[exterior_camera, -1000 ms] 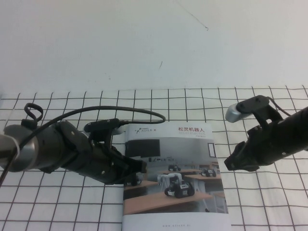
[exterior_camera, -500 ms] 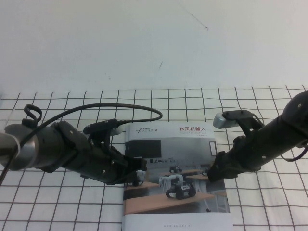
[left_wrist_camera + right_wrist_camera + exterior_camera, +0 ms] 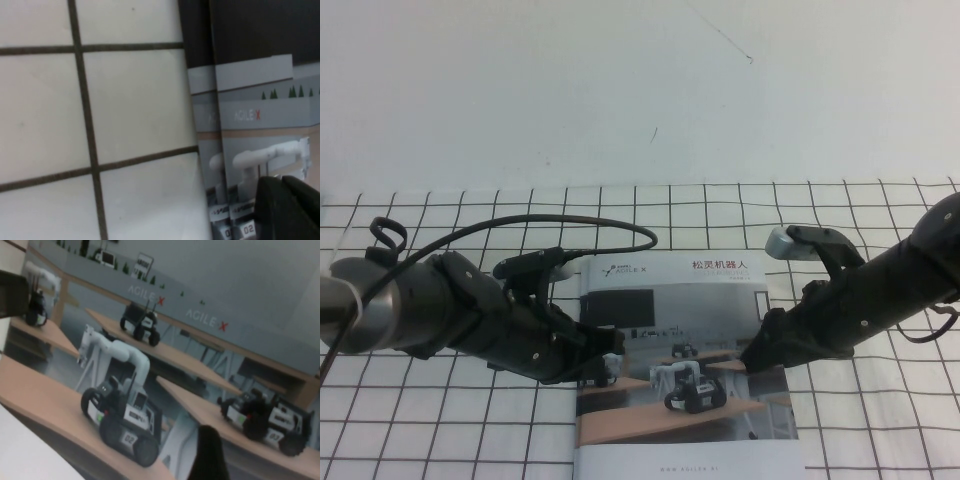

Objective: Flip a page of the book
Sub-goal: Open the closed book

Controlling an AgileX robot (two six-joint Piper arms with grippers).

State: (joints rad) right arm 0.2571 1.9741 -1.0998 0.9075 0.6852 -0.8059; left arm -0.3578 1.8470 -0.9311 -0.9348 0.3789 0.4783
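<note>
High view gives the whole layout: the book (image 3: 684, 365) lies closed and flat on the gridded counter (image 3: 440, 440), front and centre, with one arm coming in from each side. Its white cover has a red Chinese title near the top and a photo of little wheeled robots on wooden desks below.

Left wrist view shows something you can't get from above: the book's left edge up close, where two page edges (image 3: 212, 150) sit slightly offset from each other against the counter grid. A dark fingertip (image 3: 287, 207) of the left claw (image 3: 605, 355) sits right over the cover's corner of that picture. From above, the left claw is at the book's left edge, low over the cover, with its fingers together.

Right wrist view is nearly filled by the cover photo, with a dark finger (image 3: 207, 452) poking up over it. The right claw (image 3: 758, 352) is at the book's right edge, on or just over it. Honestly, I can't tell how far open it is.
</note>
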